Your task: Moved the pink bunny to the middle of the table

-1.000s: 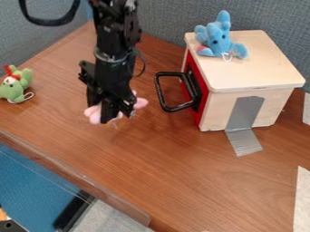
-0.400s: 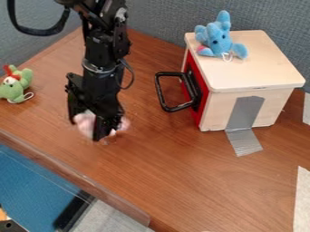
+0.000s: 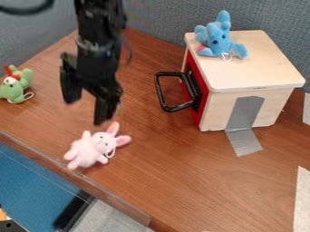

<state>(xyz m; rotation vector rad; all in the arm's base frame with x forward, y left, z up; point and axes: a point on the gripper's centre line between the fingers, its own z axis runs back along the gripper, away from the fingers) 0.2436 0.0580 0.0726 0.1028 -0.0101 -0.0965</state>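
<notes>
1. Pink bunny (image 3: 89, 150): on the bench (image 3: 200, 181), nr its lower L edge, apart from the end effector (image 3: 86, 111). Lies w/ head & ears pointing approx. 2 o'clock, feet approx. 8 o'clock (12 = top of view). Sm. white string loop (image 3: 111, 153) by its head.
2. End effector: at 12 o'clock from bunny, just above it in view. Fingers spread w/ a gap btwn; nothing pinched. Points down.
3. Black arm (image 3: 100, 27): comes in from top edge, upper L part of view; dark cable (image 3: 27, 10) at approx. 10-11 o'clock in view.
4. Green toy (image 3: 18, 86) w/ red bit on its head: on bench at far L, btwn 10 & 11 o'clock from bunny, well apart. White loop on it too.
5. Wooden box (image 3: 254, 63) w/ red front (image 3: 203, 102): on bench, approx. 2 o'clock from bunny. Black handle (image 3: 160, 93) sticks out on the box's 9 o'clock side.
6. Blue toy (image 3: 218, 41): on top of box, at its 11 o'clock part, white loop at its base.
7. Gray tape (image 3: 245, 111): runs down box side nearest camera & onto bench.
8. White strip (image 3: 301, 199): R edge of view, 4 o'clock.
9. Gray partition (image 3: 167, 22): behind bench, 12 o'clock.
</notes>
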